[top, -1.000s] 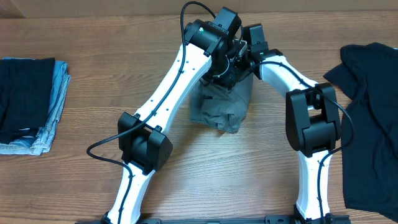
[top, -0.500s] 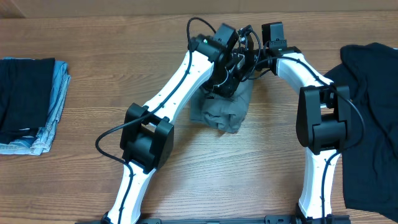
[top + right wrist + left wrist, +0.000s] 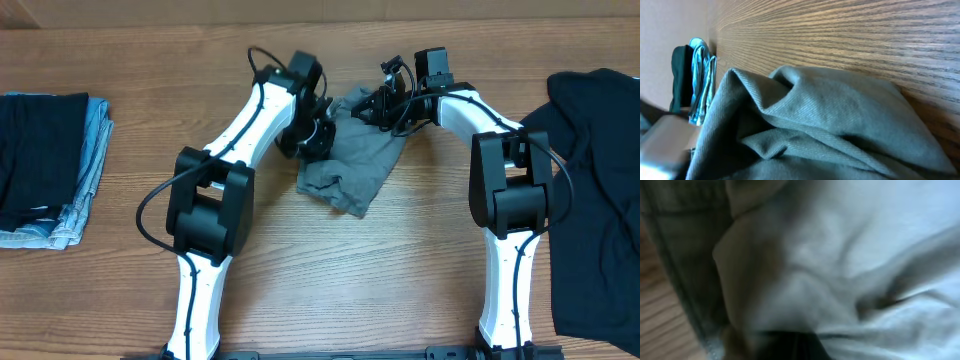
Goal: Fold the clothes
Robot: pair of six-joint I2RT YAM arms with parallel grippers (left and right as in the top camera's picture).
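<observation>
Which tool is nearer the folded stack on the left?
Left. The left tool grips the grey shorts at their left edge, toward the stack; the right tool holds their upper edge, farther away.

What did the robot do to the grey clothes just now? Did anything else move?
The left hand swung out to the robot's left, away from the right hand, which shifted only a little. Both are shut on the grey garment, so the bunched lump got pulled wider and flatter. The folded stack and the black garment stayed put.
</observation>
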